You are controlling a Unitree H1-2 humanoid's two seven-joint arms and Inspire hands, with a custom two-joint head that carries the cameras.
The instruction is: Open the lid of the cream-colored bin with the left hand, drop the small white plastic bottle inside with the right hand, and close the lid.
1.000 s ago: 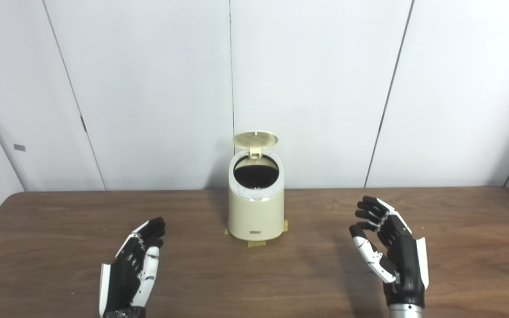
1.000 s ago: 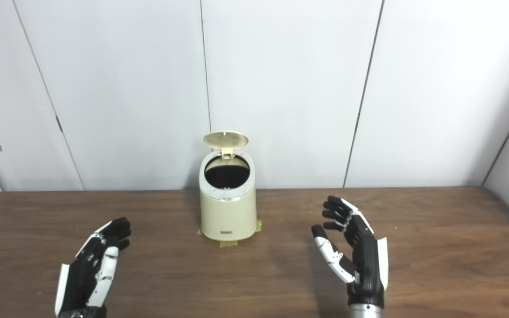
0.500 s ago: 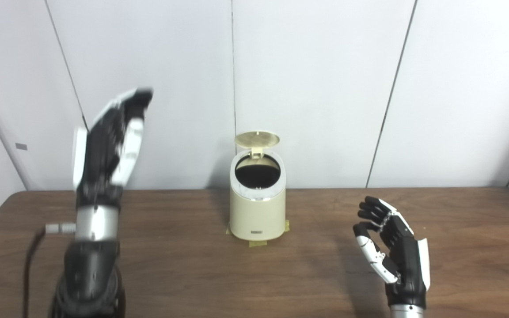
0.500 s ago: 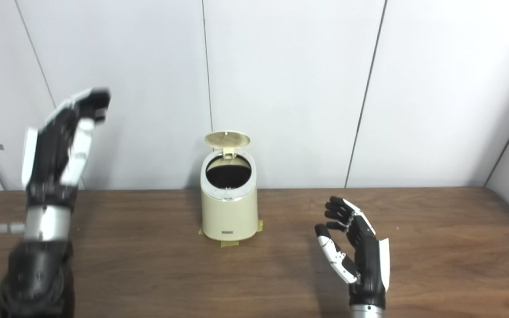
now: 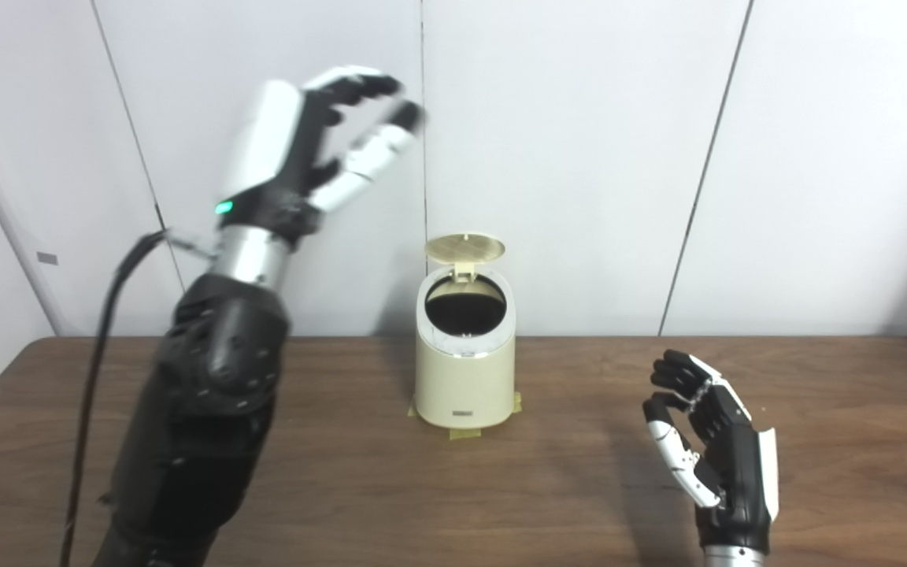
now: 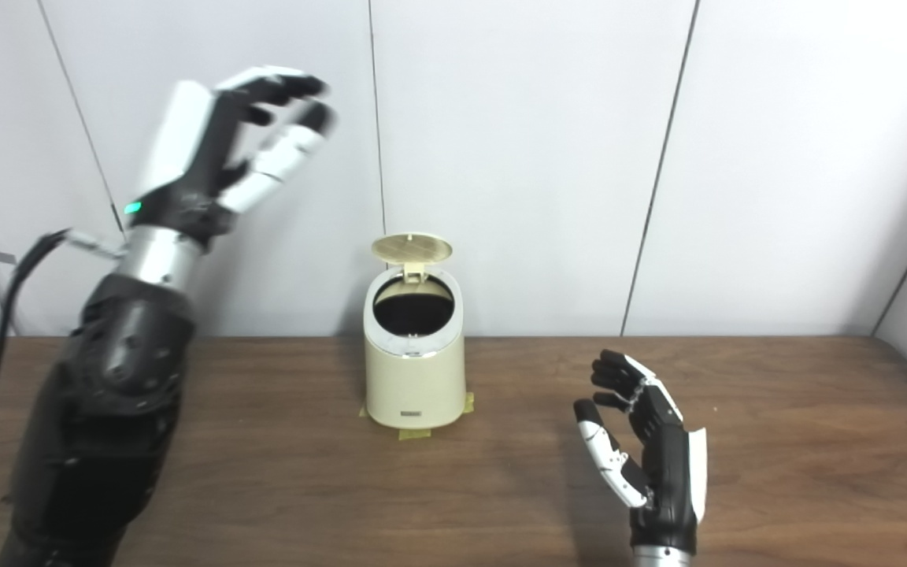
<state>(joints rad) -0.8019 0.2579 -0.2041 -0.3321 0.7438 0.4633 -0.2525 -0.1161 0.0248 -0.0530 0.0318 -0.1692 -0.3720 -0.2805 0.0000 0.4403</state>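
Observation:
The cream-colored bin stands at the table's middle, taped down at its base. Its round lid is tipped up on the rear hinge, and the dark opening shows. My left hand is raised high, up and to the left of the lid, fingers apart and holding nothing, slightly blurred. My right hand hovers low over the table to the right of the bin, open and empty, palm facing left. No small white bottle is in view.
The brown wooden table spans the picture, with white wall panels close behind the bin. A black cable hangs from my left forearm. Yellow tape sticks out from under the bin's base.
My left arm has swung up from the table to high above it and toward the bin's lid. The right hand barely moved. The camera shifted slightly.

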